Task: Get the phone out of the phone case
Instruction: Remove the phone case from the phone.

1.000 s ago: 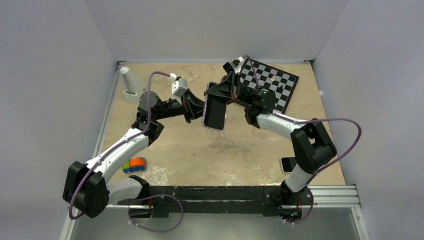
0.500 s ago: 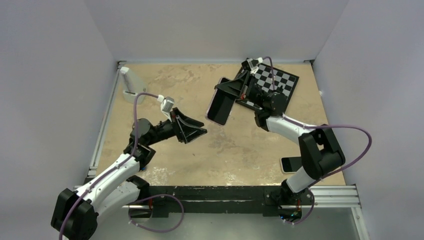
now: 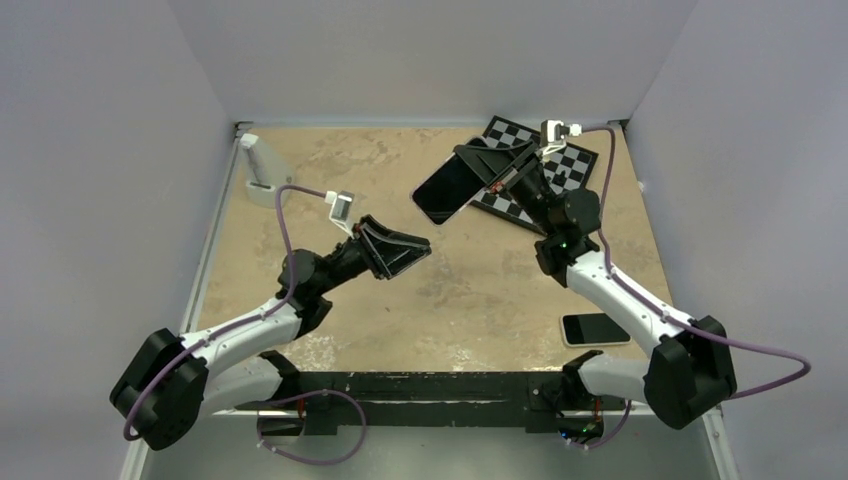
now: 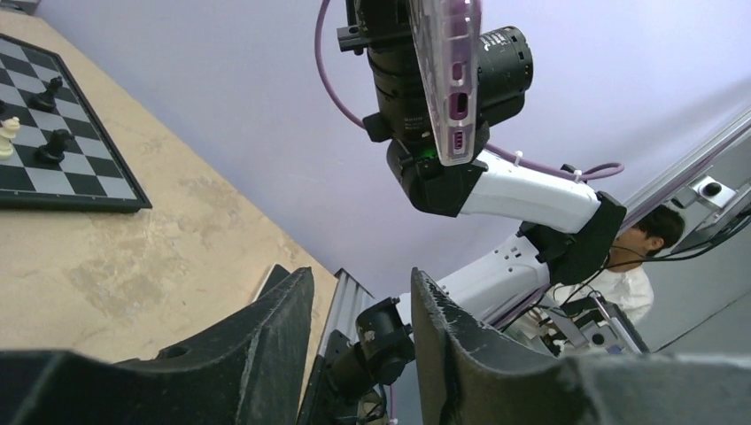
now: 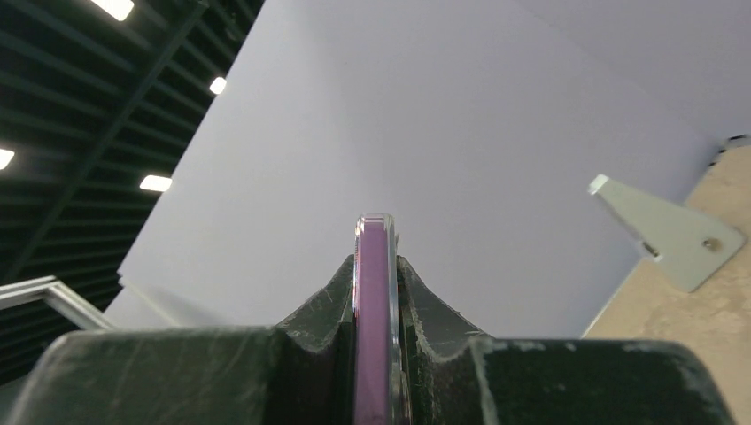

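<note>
**Phone** (image 3: 447, 190): black glossy screen, seated in the phone case (image 4: 447, 62). The case is a translucent shell showing as a pale rim. Both are held in the air over the far middle of the tabletop (image 3: 480, 300), just left of the chessboard (image 4: 89, 168), with the screen tilted upward.

**Right fingers** (image 5: 323, 305): clamped on the two faces of the cased phone at one end. A purple edge shows between them.

**Left fingers** (image 4: 266, 345): parted, with nothing between them. They sit above mid tabletop, nearer and to the left of the phone, well apart from it.

**Chessboard:** far right, with a few pieces standing on it.

**Second phone** (image 3: 595, 328): black screen with a white rim, lying flat at the near right.

**White bracket** (image 3: 262, 165): far left corner.
</note>
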`<act>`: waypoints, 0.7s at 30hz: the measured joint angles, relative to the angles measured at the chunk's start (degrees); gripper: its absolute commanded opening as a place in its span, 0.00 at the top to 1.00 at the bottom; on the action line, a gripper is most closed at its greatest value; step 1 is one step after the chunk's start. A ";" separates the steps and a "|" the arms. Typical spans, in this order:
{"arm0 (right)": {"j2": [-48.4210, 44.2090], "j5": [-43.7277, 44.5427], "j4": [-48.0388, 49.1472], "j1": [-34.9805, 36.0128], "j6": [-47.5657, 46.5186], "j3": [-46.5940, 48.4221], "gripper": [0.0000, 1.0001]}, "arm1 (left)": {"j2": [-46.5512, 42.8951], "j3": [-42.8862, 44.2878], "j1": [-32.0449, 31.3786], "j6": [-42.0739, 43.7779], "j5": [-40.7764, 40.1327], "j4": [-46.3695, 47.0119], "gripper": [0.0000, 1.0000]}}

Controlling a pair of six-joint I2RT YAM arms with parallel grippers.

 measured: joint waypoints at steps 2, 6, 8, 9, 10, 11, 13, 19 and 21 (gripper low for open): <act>-1.36 1.29 -3.30 0.00 -2.25 0.02 1.00 | 1.31 0.07 0.00 -0.72 -0.48 1.86 0.54; -2.93 2.40 -9.42 0.11 -6.82 0.02 1.00 | 1.44 1.49 0.00 -0.96 -0.61 0.76 0.46; -3.54 2.43 -11.72 0.11 -8.83 0.02 1.00 | 1.29 3.43 0.00 -1.49 -0.59 -0.81 0.42; -3.78 2.40 -12.39 0.11 -9.62 0.02 1.00 | 1.29 4.26 0.00 -2.29 -0.59 -0.87 0.41; -3.96 2.40 -12.68 0.11 -10.32 0.02 1.00 | 1.29 4.76 0.00 -2.86 -0.61 -0.81 0.41; -4.04 2.40 -12.61 0.11 -10.71 0.02 1.00 | 1.33 5.07 0.00 -3.85 -0.63 -0.76 0.41; -4.24 2.36 -12.55 0.20 -11.54 0.02 1.00 | 1.97 5.22 0.00 -5.81 -0.61 -0.33 0.42; -4.24 2.21 -11.87 0.74 -12.85 0.02 1.00 | 7.65 5.38 0.00 -12.07 -0.46 2.64 0.50; -4.22 2.23 -11.78 0.85 -13.38 0.02 1.00 | 9.42 5.64 0.00 -13.77 -0.11 3.69 0.50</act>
